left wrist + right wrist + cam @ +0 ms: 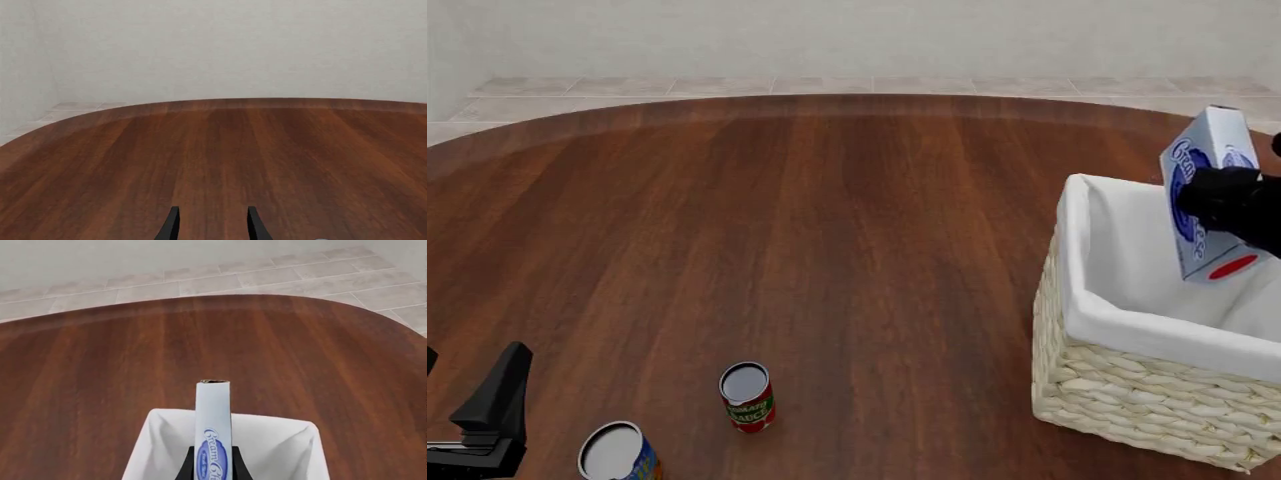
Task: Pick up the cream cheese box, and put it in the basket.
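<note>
The table is dark red-brown wood with long streaks in it, and its far edge is round. Behind it there is a floor of pale square tiles, and then a plain light wall.

The right pincer is black and is closed on the cream cheese box. It holds the box up in the air, tilted, right over the basket. The low end of the box, with a red oval on it, is down inside the open top of the basket. The box is white and light blue. In the right wrist view the box stands on its thin edge between the jaws, and blue curly letters on it read "Cream Ch", with the rest cut off.

The basket is cream woven wicker, with a white cloth folded over its rim. It sits on the table just under the right pincer.

The left pincer is open, with nothing between its two black fingers, only bare table ahead of it. Near it stand two cans. A can with a red and green label is a little way off; its small writing is too blurry to read. A can with a blue label is closer to it, cut off by the picture's edge.
</note>
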You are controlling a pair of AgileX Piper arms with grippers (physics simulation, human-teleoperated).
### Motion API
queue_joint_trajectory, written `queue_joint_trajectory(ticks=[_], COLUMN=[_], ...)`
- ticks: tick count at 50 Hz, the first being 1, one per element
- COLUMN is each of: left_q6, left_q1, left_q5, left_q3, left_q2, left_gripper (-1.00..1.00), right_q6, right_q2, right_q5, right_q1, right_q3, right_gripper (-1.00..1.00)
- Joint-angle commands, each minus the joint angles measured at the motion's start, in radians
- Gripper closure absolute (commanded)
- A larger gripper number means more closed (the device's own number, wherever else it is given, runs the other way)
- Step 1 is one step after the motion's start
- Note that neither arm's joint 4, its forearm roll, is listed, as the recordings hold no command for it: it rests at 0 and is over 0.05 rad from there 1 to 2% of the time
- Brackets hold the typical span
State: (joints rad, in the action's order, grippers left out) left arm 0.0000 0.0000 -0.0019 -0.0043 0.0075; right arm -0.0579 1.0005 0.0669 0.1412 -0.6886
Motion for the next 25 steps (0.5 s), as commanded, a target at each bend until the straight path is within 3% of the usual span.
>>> queue_joint_trajectory(ticks=[1,25], left_q6=[0.0,0.0], left_q1=[0.0,0.0], left_q5=[0.0,0.0], left_q3=[0.0,0.0], left_q2=[0.0,0.0], left_gripper=[-1.0,-1.0], right_q6=[-0.011,-0.017], right_q2=[0.022,0.063], right_q5=[-0.022,-0.068], right_q1=[0.006,0.006], right_q3=[-0.012,0.004], right_gripper=[1.0,1.0])
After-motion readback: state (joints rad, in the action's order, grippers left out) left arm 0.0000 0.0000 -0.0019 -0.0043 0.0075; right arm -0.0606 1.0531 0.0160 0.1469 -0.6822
